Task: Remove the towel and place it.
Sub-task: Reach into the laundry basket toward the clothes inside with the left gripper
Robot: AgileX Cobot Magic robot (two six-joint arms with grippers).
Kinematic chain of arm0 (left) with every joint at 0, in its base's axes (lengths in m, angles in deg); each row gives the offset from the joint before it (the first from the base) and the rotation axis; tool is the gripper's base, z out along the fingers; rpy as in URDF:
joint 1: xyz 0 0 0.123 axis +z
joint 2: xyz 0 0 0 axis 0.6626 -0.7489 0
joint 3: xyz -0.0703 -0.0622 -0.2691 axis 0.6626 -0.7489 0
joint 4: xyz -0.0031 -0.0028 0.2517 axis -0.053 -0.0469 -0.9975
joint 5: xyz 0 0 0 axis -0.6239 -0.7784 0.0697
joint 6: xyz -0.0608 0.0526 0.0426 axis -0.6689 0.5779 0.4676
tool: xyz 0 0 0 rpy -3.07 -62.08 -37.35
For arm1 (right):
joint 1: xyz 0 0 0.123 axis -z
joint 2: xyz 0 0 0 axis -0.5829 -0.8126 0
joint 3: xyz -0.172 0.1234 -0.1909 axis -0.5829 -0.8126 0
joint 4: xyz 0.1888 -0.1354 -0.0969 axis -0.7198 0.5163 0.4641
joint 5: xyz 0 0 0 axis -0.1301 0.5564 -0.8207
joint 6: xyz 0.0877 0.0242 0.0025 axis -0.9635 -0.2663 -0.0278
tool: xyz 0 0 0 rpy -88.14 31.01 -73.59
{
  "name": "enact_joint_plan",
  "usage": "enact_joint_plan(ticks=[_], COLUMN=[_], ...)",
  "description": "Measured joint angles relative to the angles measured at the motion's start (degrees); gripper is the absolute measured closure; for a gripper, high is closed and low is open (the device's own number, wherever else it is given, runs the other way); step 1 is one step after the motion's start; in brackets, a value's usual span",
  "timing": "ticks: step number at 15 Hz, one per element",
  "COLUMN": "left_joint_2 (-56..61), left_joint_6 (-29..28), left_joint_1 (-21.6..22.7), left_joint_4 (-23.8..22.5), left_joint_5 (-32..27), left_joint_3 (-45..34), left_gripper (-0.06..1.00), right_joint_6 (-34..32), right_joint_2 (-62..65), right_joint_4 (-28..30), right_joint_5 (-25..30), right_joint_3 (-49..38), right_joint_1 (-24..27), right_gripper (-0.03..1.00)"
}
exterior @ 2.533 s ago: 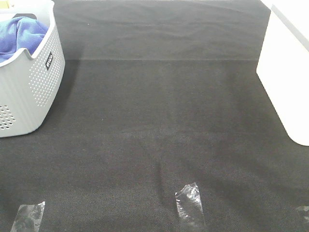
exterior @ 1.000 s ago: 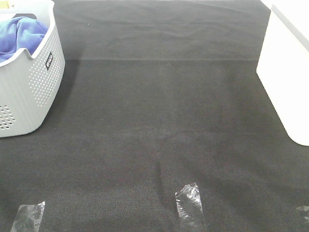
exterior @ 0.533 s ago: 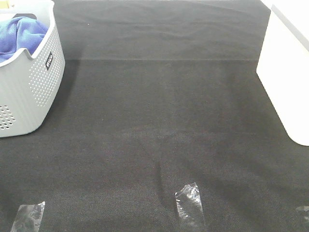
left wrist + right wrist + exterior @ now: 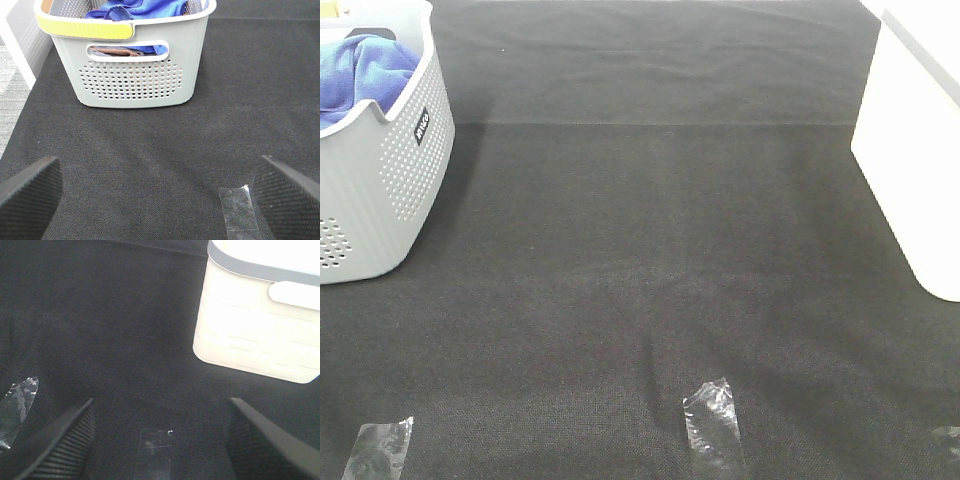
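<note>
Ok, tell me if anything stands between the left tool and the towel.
Only the grey basket's own wall: the towel lies inside, behind it. On the black mat between the open left tool and basket, nothing stands.

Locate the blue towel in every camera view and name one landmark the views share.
Exterior high: towel bunched inside the grey basket, far left.
Left wrist: in the same basket, ahead of the left gripper.
Right wrist: not in view.
Shared landmark: clear tape strips on the black mat.
</note>
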Motion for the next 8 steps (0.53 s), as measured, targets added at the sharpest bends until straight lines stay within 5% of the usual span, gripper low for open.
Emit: enact_joint_plan(ticks=[8], left_joint_2=[0.0], left_joint_6=[0.0], left_joint_1=[0.0], left_joint_4=[0.0], left_joint_5=[0.0], left_joint_3=[0.0], left_gripper=[-0.05], right_joint_6=[0.0], right_joint_2=[0.0], right_joint_4=[0.0], right_joint_5=[0.0], right_joint_3=[0.0], right_joint_1=[0.0], right_gripper=[0.25])
